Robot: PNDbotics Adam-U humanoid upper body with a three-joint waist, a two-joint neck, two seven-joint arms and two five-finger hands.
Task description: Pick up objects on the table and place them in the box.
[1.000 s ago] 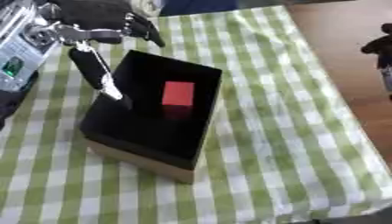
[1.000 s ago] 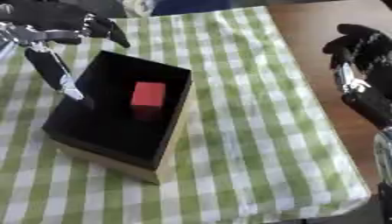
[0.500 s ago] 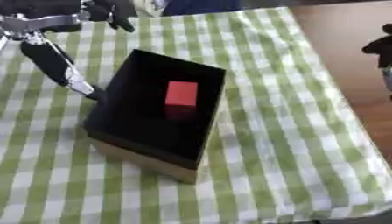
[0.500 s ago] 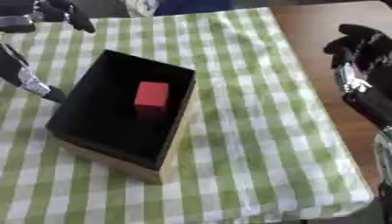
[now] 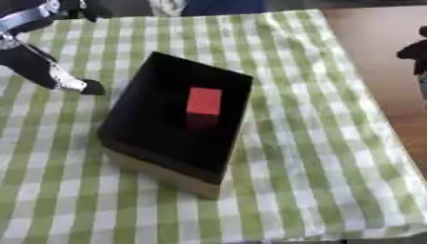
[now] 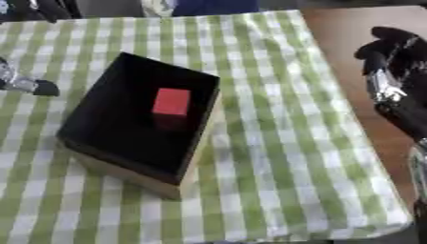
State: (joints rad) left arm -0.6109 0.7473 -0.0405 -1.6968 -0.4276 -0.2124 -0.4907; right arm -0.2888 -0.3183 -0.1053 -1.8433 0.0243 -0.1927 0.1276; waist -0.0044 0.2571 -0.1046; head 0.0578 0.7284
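Right hand point(image 6: 392, 81) idle at right edge beyond cloth, fingers relaxed, holding nothing. Box point(image 5: 158, 143) mid-cloth point(image 5: 317, 157), askew; red block point(image 5: 204, 101) inside. Left hand point(image 5: 42, 66) upper left, fingers extended, empty, just beside box.

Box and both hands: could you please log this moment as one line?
red block in box | left hand open, left of box, empty | right hand idle at right edge
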